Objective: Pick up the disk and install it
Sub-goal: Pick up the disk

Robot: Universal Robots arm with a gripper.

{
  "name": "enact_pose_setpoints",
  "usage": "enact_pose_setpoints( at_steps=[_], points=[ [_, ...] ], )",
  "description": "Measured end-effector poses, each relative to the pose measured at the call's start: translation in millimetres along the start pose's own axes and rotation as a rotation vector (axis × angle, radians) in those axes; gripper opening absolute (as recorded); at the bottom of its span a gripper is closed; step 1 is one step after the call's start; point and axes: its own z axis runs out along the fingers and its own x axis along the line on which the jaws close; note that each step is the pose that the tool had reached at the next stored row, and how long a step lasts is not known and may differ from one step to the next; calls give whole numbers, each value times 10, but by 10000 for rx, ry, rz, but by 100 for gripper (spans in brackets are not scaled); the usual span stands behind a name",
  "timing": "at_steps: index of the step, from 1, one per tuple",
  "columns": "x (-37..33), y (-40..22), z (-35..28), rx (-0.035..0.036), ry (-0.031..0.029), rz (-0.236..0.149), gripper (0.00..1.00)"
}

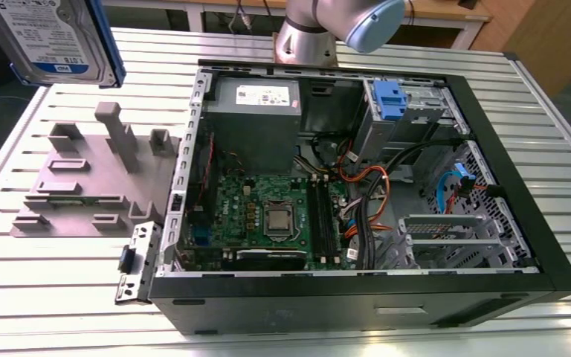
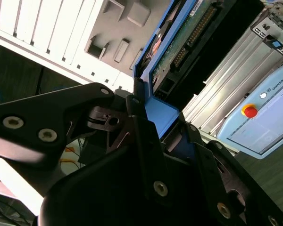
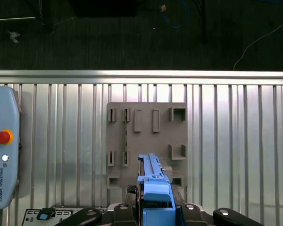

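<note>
The disk hangs in the air at the exterior view's far upper left, label facing the camera, its blue carrier frame along one edge. It is well above the grey fixture. In the second wrist view my gripper is shut on the disk's blue frame, and the disk's green circuit-board side shows beyond the black fingers. In the first wrist view the disk appears edge-on above the grey fixture, with my gripper clamped on it.
An open computer case lies on the slatted metal table, with a motherboard, cables and a drive bay with a blue latch. The arm's base stands behind the case. A teach pendant lies on the table near its edge.
</note>
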Motion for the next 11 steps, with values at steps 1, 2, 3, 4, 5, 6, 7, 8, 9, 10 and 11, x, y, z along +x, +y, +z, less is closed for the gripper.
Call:
enact_pose_setpoints(
  at_steps=[1,2,3,4,5,6,7,8,9,10,11],
  points=[
    [0,-17,0,0,0,0,37],
    [0,-36,-1,1,0,0,37],
    [-1,-57,-2,0,0,0,37],
    [-1,-77,-2,0,0,0,37],
    [-1,-97,-3,0,0,-1,37],
    [-1,-117,-4,0,0,-1,37],
    [-1,-137,-4,-1,0,0,37],
    [-2,-157,-5,-1,0,0,37],
    [-2,-178,-6,-1,0,-1,37],
    [-2,-199,-6,0,0,0,37],
    [-2,-218,-7,0,0,0,37]
  ],
)
